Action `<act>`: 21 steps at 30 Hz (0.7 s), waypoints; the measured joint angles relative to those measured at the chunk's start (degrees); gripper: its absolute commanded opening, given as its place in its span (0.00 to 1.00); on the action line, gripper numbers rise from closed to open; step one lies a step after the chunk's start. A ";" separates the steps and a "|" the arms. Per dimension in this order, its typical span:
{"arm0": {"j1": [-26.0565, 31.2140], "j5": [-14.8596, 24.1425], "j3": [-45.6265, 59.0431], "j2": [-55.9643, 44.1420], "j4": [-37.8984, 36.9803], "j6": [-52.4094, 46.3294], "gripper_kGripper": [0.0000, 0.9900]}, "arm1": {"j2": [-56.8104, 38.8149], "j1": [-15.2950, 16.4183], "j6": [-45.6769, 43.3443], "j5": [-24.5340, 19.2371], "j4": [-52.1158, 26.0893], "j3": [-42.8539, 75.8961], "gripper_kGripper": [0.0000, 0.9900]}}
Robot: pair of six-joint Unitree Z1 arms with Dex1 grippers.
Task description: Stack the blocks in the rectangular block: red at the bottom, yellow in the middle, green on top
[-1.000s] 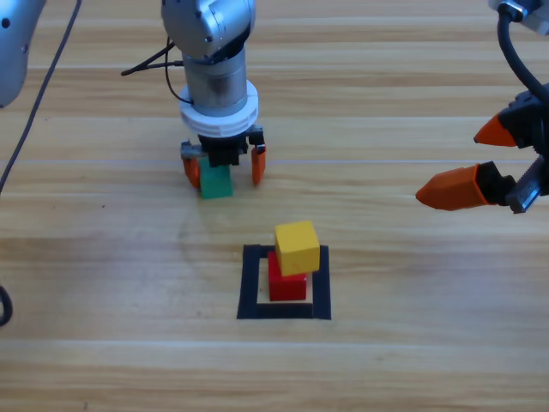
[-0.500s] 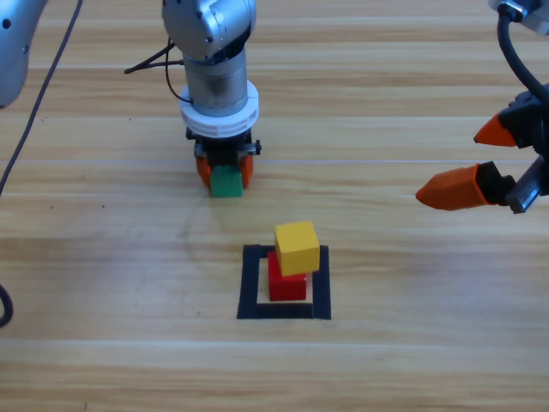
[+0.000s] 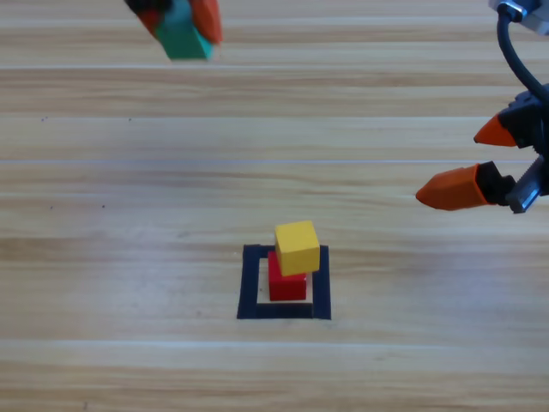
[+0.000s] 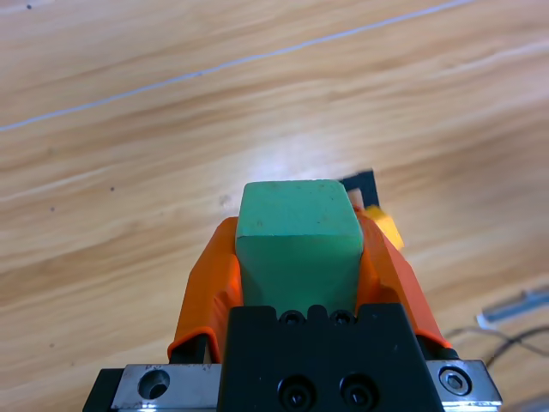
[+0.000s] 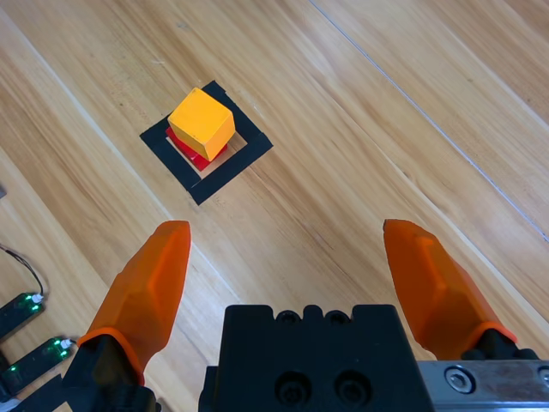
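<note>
The yellow cube (image 3: 297, 247) sits on the red cube (image 3: 286, 281), turned a little and shifted toward the back right, inside the black square outline (image 3: 250, 283). The stack also shows in the right wrist view: yellow (image 5: 201, 122) over red (image 5: 199, 157) within the outline (image 5: 232, 167). My left gripper (image 3: 182, 26) is raised at the picture's top left, shut on the green cube (image 3: 184, 38). In the left wrist view the green cube (image 4: 298, 240) fills the space between the jaws. My right gripper (image 3: 476, 159) hangs open at the right edge, holding nothing.
Bare wooden table surrounds the outline. In the right wrist view, cables and small boards with green lights (image 5: 30, 343) lie at the lower left. A thin cable (image 4: 506, 330) shows at the left wrist view's lower right.
The left gripper shut on the green cube, lifted it off the table and rose toward the picture's top left. The right arm stayed still.
</note>
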 measured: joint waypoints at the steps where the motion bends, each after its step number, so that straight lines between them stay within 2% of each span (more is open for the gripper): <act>1: -0.36 -0.05 1.53 -2.14 0.05 0.00 0.01 | 0.00 0.00 0.00 0.00 0.00 0.00 1.00; 6: -3.32 0.14 7.16 -7.67 0.19 -4.41 0.01 | 0.00 0.00 0.00 0.00 0.00 0.00 1.00; 10: -7.08 2.26 9.09 -7.69 0.20 -11.69 0.01 | 0.00 0.00 0.00 0.00 0.00 0.00 1.00; 21: -16.57 5.97 9.61 0.67 0.20 -25.77 0.01 | 0.00 0.00 0.00 0.00 0.00 0.00 1.00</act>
